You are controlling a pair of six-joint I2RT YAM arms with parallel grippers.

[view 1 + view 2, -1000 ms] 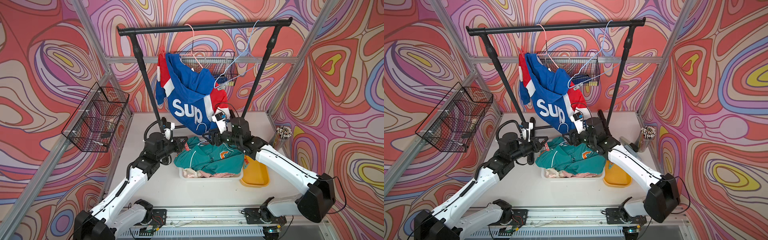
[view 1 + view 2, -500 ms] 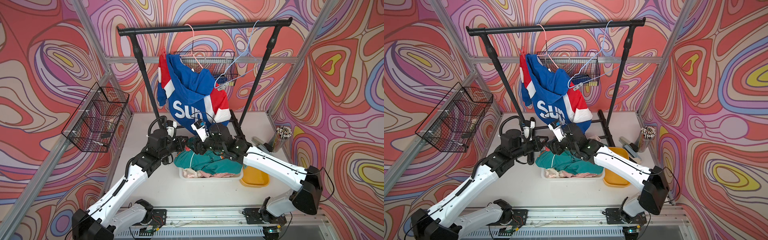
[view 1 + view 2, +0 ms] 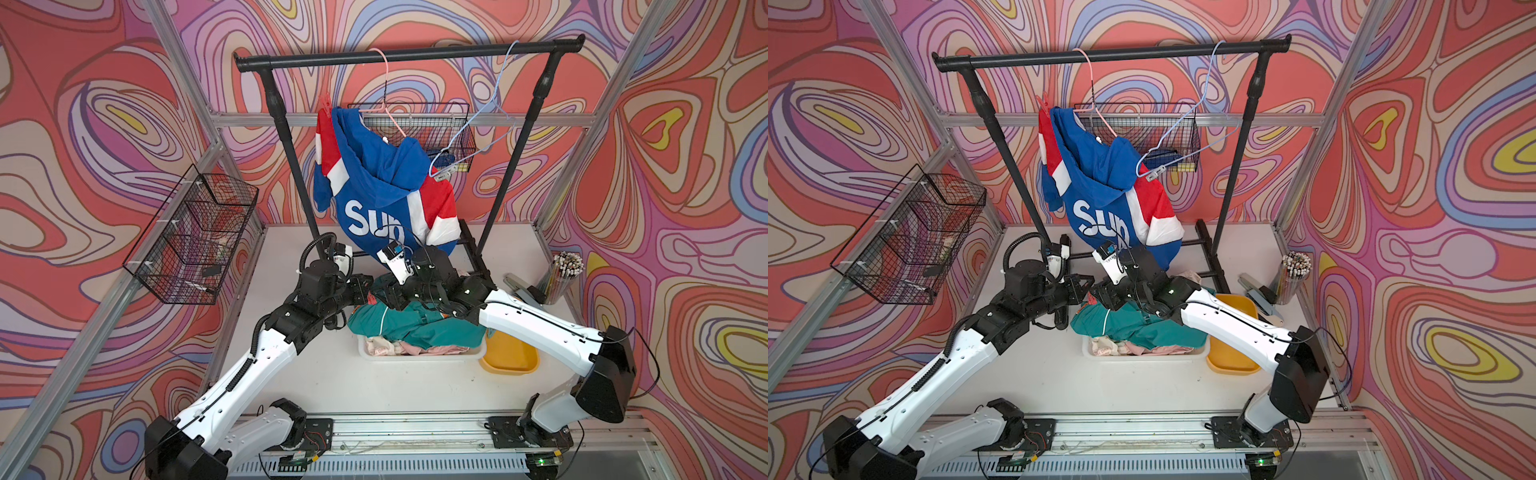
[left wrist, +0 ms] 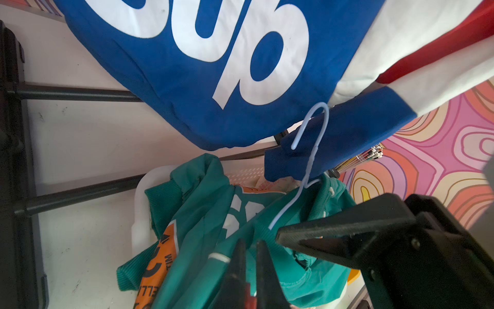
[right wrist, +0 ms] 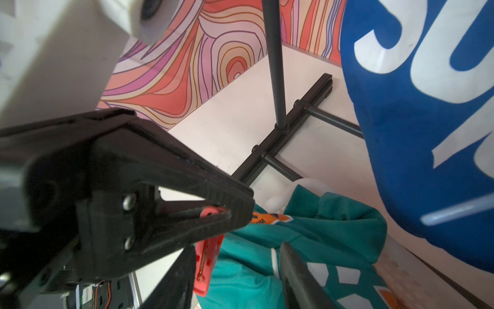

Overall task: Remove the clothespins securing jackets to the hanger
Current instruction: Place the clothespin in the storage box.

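The blue-red-white "Sup" jacket (image 3: 386, 199) (image 3: 1113, 199) hangs on a pink hanger (image 3: 382, 108), with a red clothespin (image 3: 325, 99) at its top corner. The teal jacket (image 3: 415, 324) (image 4: 203, 214) lies on a pale pink jacket (image 3: 399, 347) in the white tray (image 3: 419, 357), and a light-blue hanger (image 4: 307, 160) sticks out of it. My left gripper (image 4: 250, 246) (image 3: 368, 291) is shut on a red clothespin (image 5: 211, 251) just above the teal jacket. My right gripper (image 5: 236, 248) (image 3: 386, 297) faces it, open, its fingers (image 5: 299, 281) either side of that clothespin.
A second light-blue hanger (image 3: 478, 145) hangs on the black rack (image 3: 407, 54) with a grey clothespin (image 3: 442, 174) on it. Wire baskets hang at the left (image 3: 195, 241) and behind (image 3: 419, 133). A yellow bin (image 3: 509, 355), a stapler (image 3: 519, 286) and a pencil cup (image 3: 565, 274) stand right.
My right arm has swung left from beside the hoodie's sleeve to meet the left gripper over the teal jacket, its jaws narrowing. The left gripper has shifted a little towards it.
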